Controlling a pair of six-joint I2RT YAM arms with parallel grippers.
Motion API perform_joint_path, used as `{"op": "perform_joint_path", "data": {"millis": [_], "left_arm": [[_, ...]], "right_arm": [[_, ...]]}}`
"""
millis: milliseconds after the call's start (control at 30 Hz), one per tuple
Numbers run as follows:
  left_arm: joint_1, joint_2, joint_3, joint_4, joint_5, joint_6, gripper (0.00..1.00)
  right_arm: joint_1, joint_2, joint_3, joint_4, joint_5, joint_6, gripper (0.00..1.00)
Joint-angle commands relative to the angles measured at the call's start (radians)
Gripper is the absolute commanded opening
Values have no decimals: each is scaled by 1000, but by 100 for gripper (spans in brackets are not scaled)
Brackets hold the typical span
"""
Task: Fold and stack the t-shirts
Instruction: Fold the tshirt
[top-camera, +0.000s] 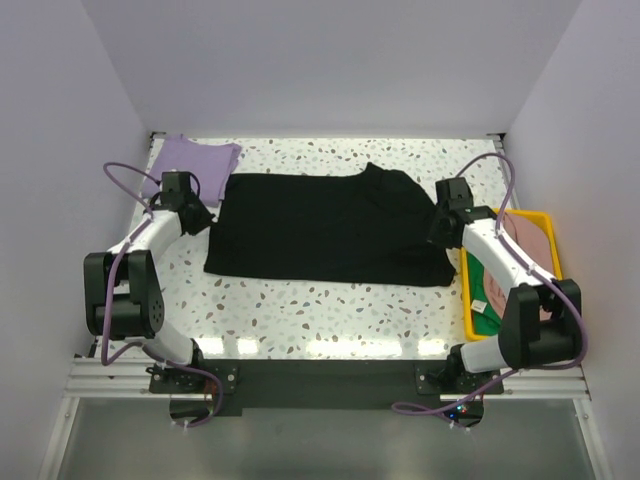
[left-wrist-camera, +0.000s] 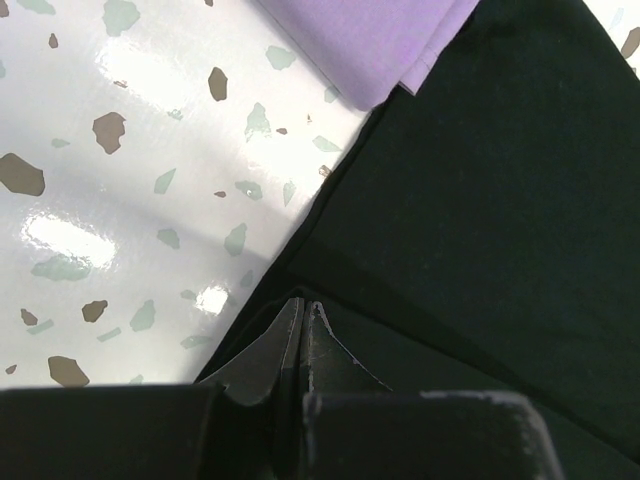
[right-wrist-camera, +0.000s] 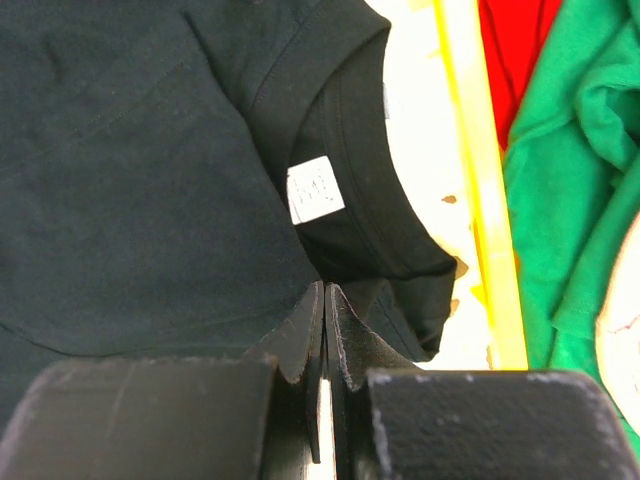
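Left tool (left-wrist-camera: 303, 306) (closed) at black t-shirt (left-wrist-camera: 480, 200)

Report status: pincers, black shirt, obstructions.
Left pincer shut at hem of black t-shirt. Right pincer shut at its collar. Shirt flat, mid-table. Lavender t-shirt meets its far-left corner; yellow bin right of it.

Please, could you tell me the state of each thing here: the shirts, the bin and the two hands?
Black t-shirt: laid out flat, collar at the right end.
Lavender t-shirt: folded, at the far left corner.
Green t-shirt: crumpled, in the bin.
Pink t-shirt: in the bin, at its far end.
Yellow bin: upright, holding shirts.
Left hand: shut, at the black t-shirt's left edge.
Right hand: shut, at its collar end.
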Motion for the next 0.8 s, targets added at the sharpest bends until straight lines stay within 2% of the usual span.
{"op": "perform_joint_path", "data": {"millis": [0,400,767], "left_arm": [[14,-38,4,9,-18,31,0],[14,11,26,4,-25,48,0],[16,25,52,-19,-38,51,0]], "right_arm": [[0,-43,-18,-26,60,5,0],[-9,-66,-72,-38,89,22,0],[-14,-23,-61,-29,84,24,0]]}}
